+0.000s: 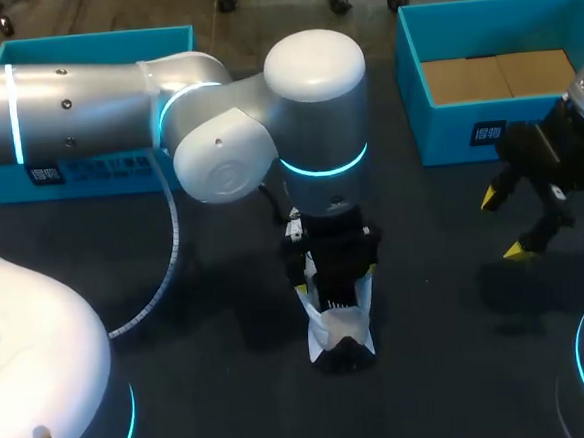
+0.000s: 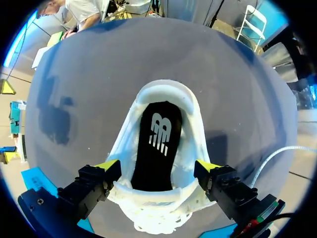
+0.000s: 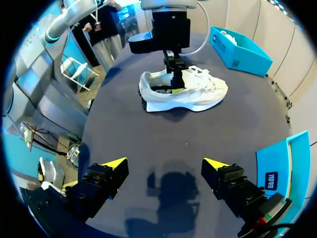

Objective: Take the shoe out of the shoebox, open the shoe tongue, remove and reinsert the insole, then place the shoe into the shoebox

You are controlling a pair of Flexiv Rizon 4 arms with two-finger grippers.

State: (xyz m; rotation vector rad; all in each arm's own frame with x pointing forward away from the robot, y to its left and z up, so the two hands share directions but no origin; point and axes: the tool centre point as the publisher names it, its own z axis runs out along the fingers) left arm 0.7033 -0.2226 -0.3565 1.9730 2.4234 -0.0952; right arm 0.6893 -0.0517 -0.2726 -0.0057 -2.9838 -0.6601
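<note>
At the middle of the table (image 1: 233,383): white shoe (image 1: 340,326), standing on its sole.
Left gripper (image 2: 157,166): astride the shoe; grasp cannot be told.
Right gripper (image 3: 164,166): released, near the table's right edge.

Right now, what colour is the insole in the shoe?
The insole is black with a white mark; left wrist view.

the shoe (image 3: 198,96) is white cloth, a rough open mesh over the upper with a smoother padded collar. its insole (image 2: 156,148) is matt black fabric. the table (image 1: 213,385) is dark and matt. the shoebox (image 1: 456,132) looks like matt blue card, lined with plain brown cardboard (image 1: 498,76). the left arm (image 1: 313,87) has glossy white plastic shells and satin grey metal.
</note>
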